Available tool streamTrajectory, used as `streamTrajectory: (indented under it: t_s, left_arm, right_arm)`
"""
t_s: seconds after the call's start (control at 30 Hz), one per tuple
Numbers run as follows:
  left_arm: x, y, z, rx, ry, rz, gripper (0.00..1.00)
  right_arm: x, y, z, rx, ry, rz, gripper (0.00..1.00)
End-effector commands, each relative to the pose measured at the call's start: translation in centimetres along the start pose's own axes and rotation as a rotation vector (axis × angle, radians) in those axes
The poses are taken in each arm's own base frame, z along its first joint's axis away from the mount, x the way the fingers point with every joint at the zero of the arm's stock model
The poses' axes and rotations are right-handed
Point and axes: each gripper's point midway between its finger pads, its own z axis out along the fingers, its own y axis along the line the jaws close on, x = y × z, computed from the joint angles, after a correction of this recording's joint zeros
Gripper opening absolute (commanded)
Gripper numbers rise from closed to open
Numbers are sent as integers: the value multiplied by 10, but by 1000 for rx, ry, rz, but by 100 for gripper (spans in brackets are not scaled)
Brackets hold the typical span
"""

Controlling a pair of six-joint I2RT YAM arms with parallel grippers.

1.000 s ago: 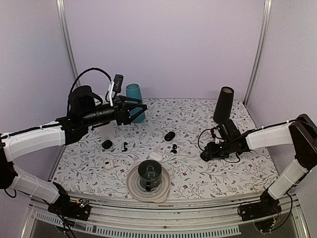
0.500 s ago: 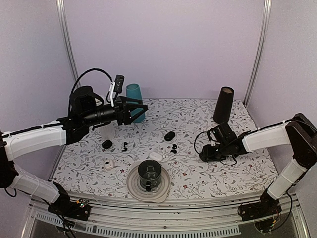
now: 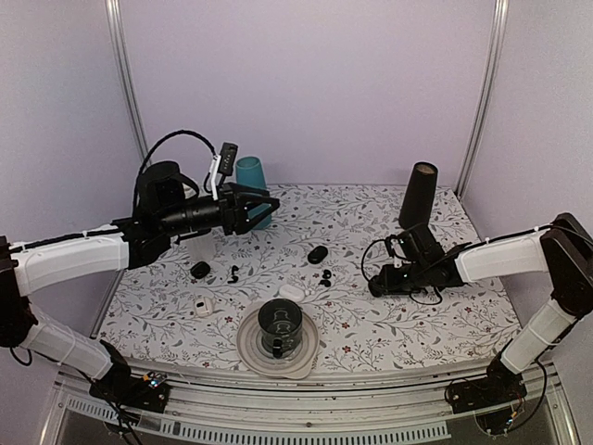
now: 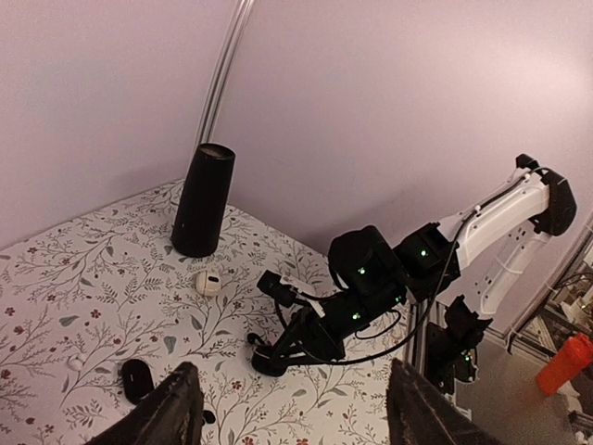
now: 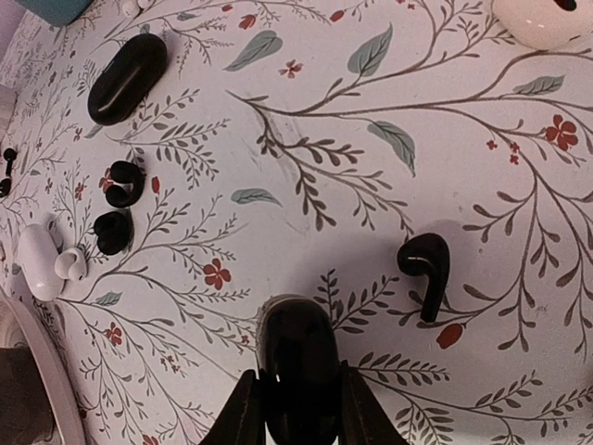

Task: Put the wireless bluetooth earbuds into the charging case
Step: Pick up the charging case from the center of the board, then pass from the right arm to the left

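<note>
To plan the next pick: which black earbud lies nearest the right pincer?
The lone stemmed earbud, just beside the pincer; the round pair lies farther away.

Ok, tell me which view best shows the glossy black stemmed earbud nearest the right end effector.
Right wrist view: the glossy black stemmed earbud lies close up, head and stem distinct. In the top and left wrist views I cannot make it out.
</note>
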Motion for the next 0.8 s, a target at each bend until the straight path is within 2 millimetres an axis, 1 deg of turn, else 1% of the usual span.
streamTrajectory:
  t_s: [0.0,0.1,0.17,0.27,0.43,0.53,0.6,0.67,0.77]
  left_arm:
    - [-5,4,2,5,1,-18,68]
    - [1,4,5,27,32,-27,68]
    - [6,4,8,54,62,-27,68]
    - [12,0,12,112,102,-15,68]
    - [23,-9,20,225,167,-7,66]
    - [30,-14,24,292,198,-14,63]
    - [36,-17,27,329,217,-19,62]
    - [43,-21,29,364,237,-24,60]
    - [52,-30,34,401,273,-20,60]
  right_arm:
    - [-18,21,-14,-73,-49,-46,12]
    - [-31,36,-24,-134,-81,-77,12]
    - [-44,52,-36,-193,-116,-106,11]
    - [-65,77,-60,-284,-174,-174,11]
    - [-86,116,-106,-447,-260,-292,11]
    - [-92,137,-134,-551,-302,-355,11]
    - [-94,148,-150,-602,-323,-392,11]
    - [-94,159,-164,-647,-343,-433,12]
    - [-89,175,-182,-704,-360,-500,12]
